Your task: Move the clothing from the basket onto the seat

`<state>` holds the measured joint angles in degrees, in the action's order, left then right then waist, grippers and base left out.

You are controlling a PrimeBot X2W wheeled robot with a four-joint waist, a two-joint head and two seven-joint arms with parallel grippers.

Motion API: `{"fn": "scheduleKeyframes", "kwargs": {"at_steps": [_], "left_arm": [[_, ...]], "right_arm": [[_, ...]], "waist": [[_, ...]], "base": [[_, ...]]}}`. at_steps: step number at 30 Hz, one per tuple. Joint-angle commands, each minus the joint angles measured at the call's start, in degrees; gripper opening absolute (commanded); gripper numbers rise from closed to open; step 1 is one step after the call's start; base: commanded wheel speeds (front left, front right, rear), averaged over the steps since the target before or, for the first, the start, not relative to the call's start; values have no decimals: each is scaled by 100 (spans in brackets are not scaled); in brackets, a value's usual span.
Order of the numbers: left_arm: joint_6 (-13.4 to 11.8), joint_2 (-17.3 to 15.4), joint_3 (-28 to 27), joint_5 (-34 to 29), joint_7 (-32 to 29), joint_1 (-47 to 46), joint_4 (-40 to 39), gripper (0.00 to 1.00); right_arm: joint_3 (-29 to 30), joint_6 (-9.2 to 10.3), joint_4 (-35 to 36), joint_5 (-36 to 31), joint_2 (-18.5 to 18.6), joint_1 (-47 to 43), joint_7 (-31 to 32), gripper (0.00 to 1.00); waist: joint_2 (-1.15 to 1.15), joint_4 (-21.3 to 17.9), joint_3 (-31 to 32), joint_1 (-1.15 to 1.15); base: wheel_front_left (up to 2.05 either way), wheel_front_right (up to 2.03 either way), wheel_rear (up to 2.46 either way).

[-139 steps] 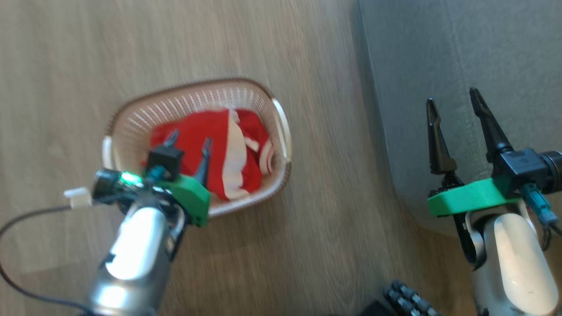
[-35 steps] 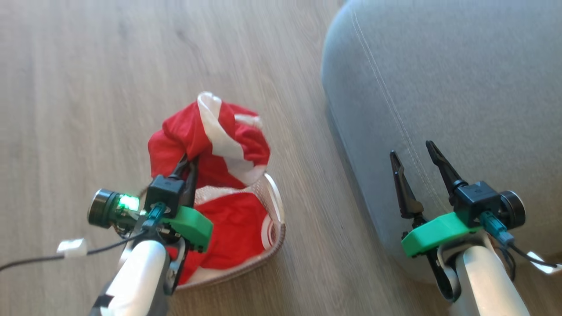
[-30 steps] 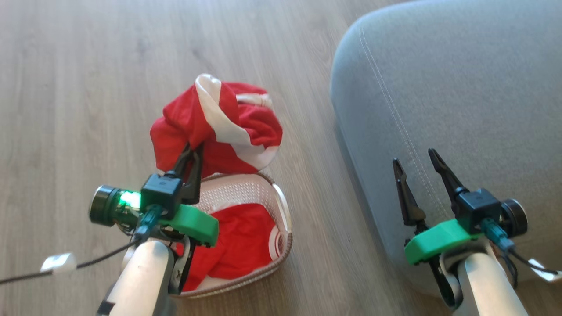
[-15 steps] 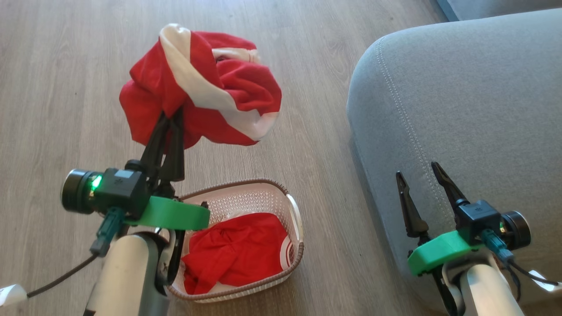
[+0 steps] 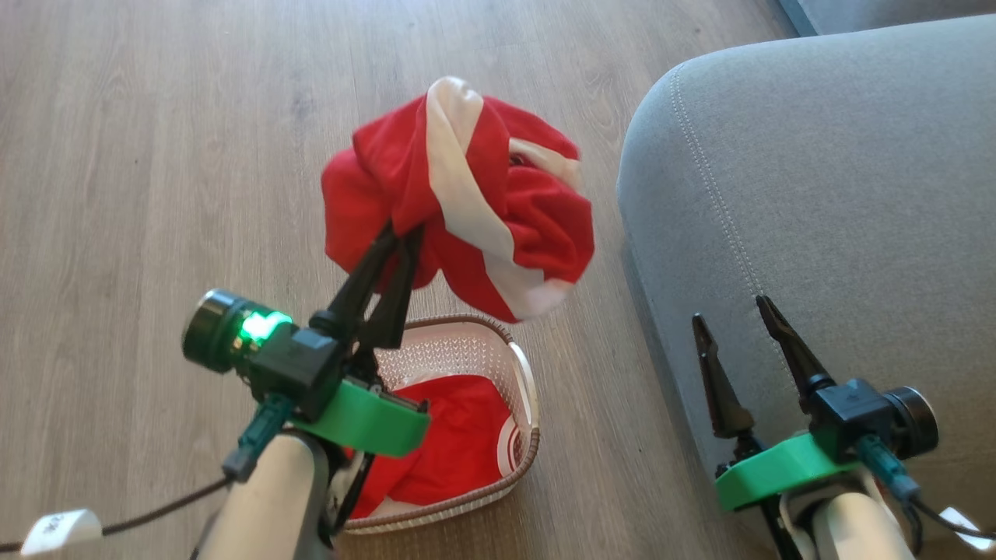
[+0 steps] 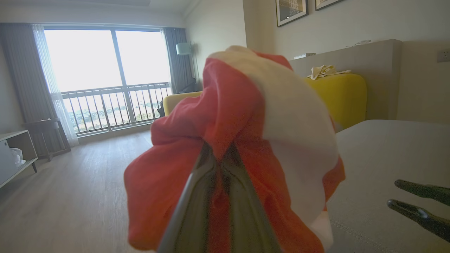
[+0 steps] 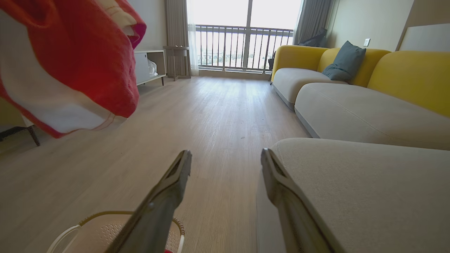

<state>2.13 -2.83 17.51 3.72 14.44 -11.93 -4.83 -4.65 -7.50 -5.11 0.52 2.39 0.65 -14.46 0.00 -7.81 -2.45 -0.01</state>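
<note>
My left gripper (image 5: 401, 231) is shut on the red garment with the broad white stripe (image 5: 467, 187), holding it in the air above the floor, between the basket and the seat. The left wrist view shows that garment (image 6: 228, 140) bunched over the closed fingers. The second red garment (image 5: 443, 443) lies inside the cream basket (image 5: 521, 381) on the floor, partly hidden by my left arm. To the right is the grey seat (image 5: 840, 171). My right gripper (image 5: 731, 311) stands open and empty at the seat's near edge, with the seat (image 7: 351, 182) beside its fingers.
Wood floor (image 5: 156, 155) spreads to the left and beyond the basket. A cable with a white tag (image 5: 58, 530) trails at the lower left. A yellow-backed sofa (image 7: 351, 80) with a dark cushion, a window and a low cabinet (image 7: 149, 66) show in the wrist views.
My left gripper closed on the striped garment in the basket, lifted it clear and has now swung it right toward the seat. The camera view shifted. The right gripper stays open.
</note>
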Motion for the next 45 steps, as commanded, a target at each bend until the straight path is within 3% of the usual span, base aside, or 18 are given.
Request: {"fn": "scheduleKeyframes", "kwargs": {"at_steps": [1,14,18,23,29,45], "left_arm": [[-12,-7,-148,12,56,-73,-246,0],[-55,-6,-14,83,56,-16,-185,0],[-43,-5,-14,81,56,-26,-157,0],[-42,-5,-33,59,56,-12,-42,0],[-45,-5,10,46,56,-41,-7,0],[272,-5,461,-36,56,-109,102,0]], "right_arm": [[-210,1,233,9,63,93,-54,100],[-370,1,316,-51,192,49,-54,100],[-651,1,480,93,279,78,-54,100],[-1535,1,1024,351,761,134,-54,100],[-1820,1,1383,439,1055,266,-54,100],[-2307,1,1049,411,1374,1009,-54,100]], "waist": [[0,-3,-1,1],[0,-3,-10,1],[0,5,-18,1],[0,6,-29,1],[0,2,-54,1],[0,183,-137,1]], "base": [[0,0,0],[0,0,0],[0,0,0],[0,0,0],[0,0,0],[0,0,0]]}}
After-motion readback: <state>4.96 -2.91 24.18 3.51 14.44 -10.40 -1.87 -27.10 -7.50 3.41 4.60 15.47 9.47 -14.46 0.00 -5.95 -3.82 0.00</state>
